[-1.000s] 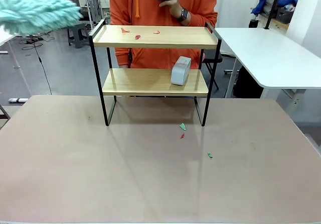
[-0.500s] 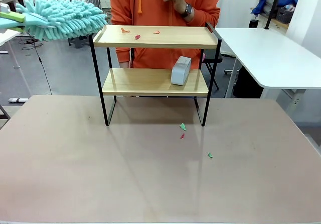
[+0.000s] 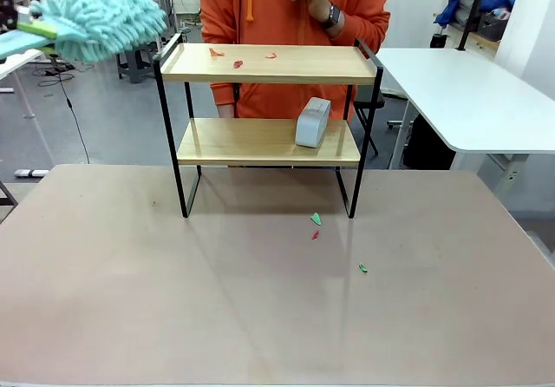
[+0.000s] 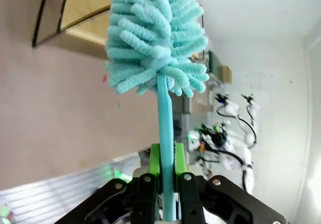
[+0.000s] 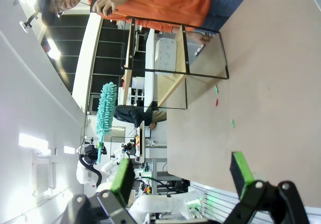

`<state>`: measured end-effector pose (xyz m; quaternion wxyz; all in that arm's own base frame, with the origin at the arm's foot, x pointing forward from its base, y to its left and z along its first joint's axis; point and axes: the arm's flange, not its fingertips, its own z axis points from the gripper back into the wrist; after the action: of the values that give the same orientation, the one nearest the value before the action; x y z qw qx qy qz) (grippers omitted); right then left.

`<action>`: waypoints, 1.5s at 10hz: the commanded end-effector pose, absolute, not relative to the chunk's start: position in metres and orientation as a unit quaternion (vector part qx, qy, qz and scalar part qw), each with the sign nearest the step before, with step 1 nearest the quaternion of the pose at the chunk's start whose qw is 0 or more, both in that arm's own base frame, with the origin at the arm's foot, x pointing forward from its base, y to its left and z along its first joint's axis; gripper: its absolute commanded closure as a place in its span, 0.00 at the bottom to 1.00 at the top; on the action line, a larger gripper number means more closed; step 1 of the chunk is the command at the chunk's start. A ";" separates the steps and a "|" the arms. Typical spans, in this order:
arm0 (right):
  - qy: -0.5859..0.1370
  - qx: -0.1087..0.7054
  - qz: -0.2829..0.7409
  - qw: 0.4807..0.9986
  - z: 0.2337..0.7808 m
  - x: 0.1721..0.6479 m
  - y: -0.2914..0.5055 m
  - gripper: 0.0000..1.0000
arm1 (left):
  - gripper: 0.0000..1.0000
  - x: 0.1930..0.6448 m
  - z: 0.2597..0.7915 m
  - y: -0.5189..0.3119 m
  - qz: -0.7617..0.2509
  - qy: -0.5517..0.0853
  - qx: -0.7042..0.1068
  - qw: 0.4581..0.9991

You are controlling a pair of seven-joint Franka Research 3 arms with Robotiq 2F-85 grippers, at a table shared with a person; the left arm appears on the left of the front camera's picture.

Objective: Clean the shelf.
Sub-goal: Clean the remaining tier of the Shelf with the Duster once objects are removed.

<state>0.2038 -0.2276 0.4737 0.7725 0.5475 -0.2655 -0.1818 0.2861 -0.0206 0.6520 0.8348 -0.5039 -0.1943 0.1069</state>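
Note:
The shelf (image 3: 269, 64) stands at the far middle of the table, two wooden boards in a black frame. Red scraps (image 3: 238, 63) lie on its top board and a white box (image 3: 313, 122) sits on the lower one. A fluffy turquoise duster (image 3: 100, 18) hangs in the air just left of the top board's left rail. In the left wrist view my left gripper (image 4: 166, 156) is shut on the duster's handle (image 4: 164, 118), with the shelf (image 4: 85, 13) beyond the duster head. My right gripper (image 5: 180, 173) stands open and holds nothing, well back from the shelf (image 5: 165, 83).
A few green and red scraps (image 3: 316, 219) lie on the brown table (image 3: 130, 300) in front of the shelf. A person in an orange hoodie (image 3: 286, 14) stands behind the shelf holding a phone. A white table (image 3: 460, 92) stands at the right.
The duster swung right toward the shelf's top left corner, then drew back a little left and up. The person shifted slightly right.

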 end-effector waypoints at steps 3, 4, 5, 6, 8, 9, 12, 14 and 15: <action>-0.278 0.551 -0.172 0.768 0.474 0.205 -0.228 0.00 | 0.88 0.320 0.698 -0.084 0.033 -0.243 -0.413 0.877; -0.278 0.551 -0.172 0.768 0.474 0.205 -0.228 0.00 | 0.88 0.333 0.706 -0.100 0.029 -0.251 -0.376 0.891; -0.278 0.551 -0.172 0.768 0.474 0.205 -0.228 0.00 | 0.88 0.346 0.712 -0.114 0.033 -0.252 -0.345 0.904; -0.278 0.551 -0.172 0.768 0.474 0.205 -0.228 0.00 | 0.88 0.361 0.711 -0.128 0.046 -0.258 -0.307 0.915; -0.278 0.551 -0.172 0.768 0.474 0.205 -0.228 0.00 | 0.88 0.382 0.695 -0.145 0.059 -0.246 -0.274 0.928; -0.278 0.551 -0.172 0.768 0.474 0.205 -0.228 0.00 | 0.88 0.387 0.688 -0.151 0.055 -0.247 -0.262 0.931; -0.278 0.551 -0.172 0.768 0.474 0.205 -0.228 0.00 | 0.88 0.395 0.675 -0.162 0.042 -0.233 -0.229 0.944; -0.278 0.551 -0.172 0.768 0.474 0.205 -0.228 0.00 | 0.88 0.397 0.671 -0.177 0.024 -0.222 -0.227 0.948; -0.278 0.551 -0.172 0.768 0.474 0.205 -0.228 0.00 | 0.88 0.396 0.669 -0.186 0.010 -0.207 -0.223 0.953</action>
<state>0.2036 -0.2276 0.4737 0.7724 0.5477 -0.2654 -0.1817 0.3952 -0.1798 0.6622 0.9490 -0.2270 -0.2182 0.0131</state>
